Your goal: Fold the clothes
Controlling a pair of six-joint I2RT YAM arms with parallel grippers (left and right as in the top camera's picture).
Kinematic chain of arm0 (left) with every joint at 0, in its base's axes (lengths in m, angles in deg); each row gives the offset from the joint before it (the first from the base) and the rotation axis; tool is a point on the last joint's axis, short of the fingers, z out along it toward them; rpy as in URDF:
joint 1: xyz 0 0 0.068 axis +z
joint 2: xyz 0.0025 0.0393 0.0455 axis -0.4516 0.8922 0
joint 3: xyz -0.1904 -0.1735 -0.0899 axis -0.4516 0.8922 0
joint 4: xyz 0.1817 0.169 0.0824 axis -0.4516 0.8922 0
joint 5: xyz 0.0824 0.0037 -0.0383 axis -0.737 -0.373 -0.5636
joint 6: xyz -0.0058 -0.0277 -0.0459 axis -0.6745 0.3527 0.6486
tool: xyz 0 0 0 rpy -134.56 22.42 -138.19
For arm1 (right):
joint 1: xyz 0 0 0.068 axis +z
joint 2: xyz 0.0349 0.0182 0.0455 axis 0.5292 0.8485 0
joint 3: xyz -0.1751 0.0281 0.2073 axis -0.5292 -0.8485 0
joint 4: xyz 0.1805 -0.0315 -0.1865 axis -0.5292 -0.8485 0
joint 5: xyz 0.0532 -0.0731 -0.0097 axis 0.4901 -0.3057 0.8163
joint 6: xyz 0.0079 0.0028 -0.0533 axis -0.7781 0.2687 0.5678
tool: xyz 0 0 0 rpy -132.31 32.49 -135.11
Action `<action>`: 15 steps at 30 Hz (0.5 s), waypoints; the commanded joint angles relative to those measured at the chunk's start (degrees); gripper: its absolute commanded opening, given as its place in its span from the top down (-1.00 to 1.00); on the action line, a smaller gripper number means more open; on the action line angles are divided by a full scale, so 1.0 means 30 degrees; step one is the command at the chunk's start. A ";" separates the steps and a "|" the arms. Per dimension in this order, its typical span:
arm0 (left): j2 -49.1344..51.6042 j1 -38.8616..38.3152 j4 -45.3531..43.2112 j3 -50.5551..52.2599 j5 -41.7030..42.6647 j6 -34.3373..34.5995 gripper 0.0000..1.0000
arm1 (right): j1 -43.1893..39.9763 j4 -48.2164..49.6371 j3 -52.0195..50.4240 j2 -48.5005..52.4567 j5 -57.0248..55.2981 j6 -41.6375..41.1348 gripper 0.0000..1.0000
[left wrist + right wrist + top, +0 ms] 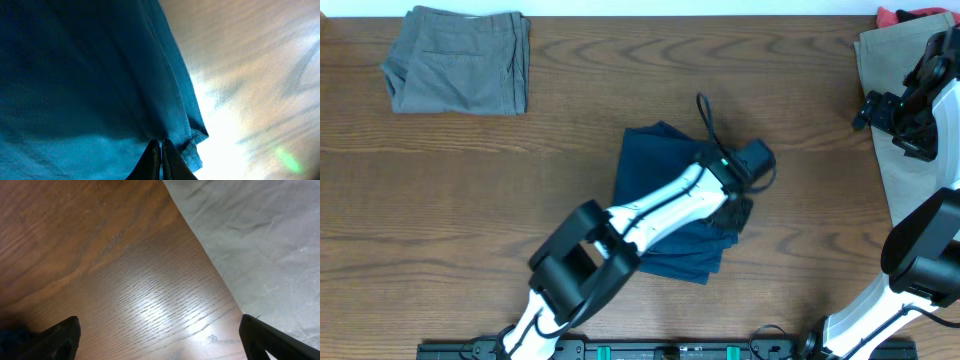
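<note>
The dark navy-blue shorts (655, 170) lie folded at the table's middle. My left arm reaches across them, and my left gripper (738, 200) sits at their right edge. In the left wrist view the navy-blue shorts (85, 80) fill the left part of the frame and their creases run to the tips of the left gripper (161, 145), which is shut on the cloth. My right gripper (876, 108) is wide open and empty above bare wood, at the left edge of the pale grey cloth. The right wrist view shows the right gripper (160, 340) open beside the pale grey cloth.
An olive-grey pair of shorts (460, 60) with back pockets lies folded at the far left corner. A red cloth (910, 14) shows at the far right edge. A black cable (708, 118) loops over the navy pair. The table (470, 200) is brown wood.
</note>
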 commanded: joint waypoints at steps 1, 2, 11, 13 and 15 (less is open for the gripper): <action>-0.0991 0.1027 -0.0758 -0.0430 -0.2193 -0.0364 0.88 | -0.0109 -0.0015 0.0211 -0.0175 -0.0124 -0.0211 -0.98; -0.0976 0.1297 -0.1202 -0.0423 -0.2310 -0.0372 0.88 | -0.0109 -0.0015 0.0204 -0.0175 -0.0124 -0.0211 -0.98; -0.0816 0.2834 -0.5610 -0.0357 -0.2834 -0.0372 0.87 | -0.0102 -0.0015 0.0211 -0.0175 -0.0124 -0.0211 -0.98; -0.0656 0.2922 -0.6382 -0.0350 -0.2834 -0.0372 0.87 | -0.0109 -0.0015 0.0211 -0.0175 -0.0124 -0.0211 -0.98; -0.0379 0.2914 -0.7031 -0.0350 -0.2827 -0.0372 0.87 | -0.0102 -0.0015 0.0211 -0.0175 -0.0124 -0.0211 -0.98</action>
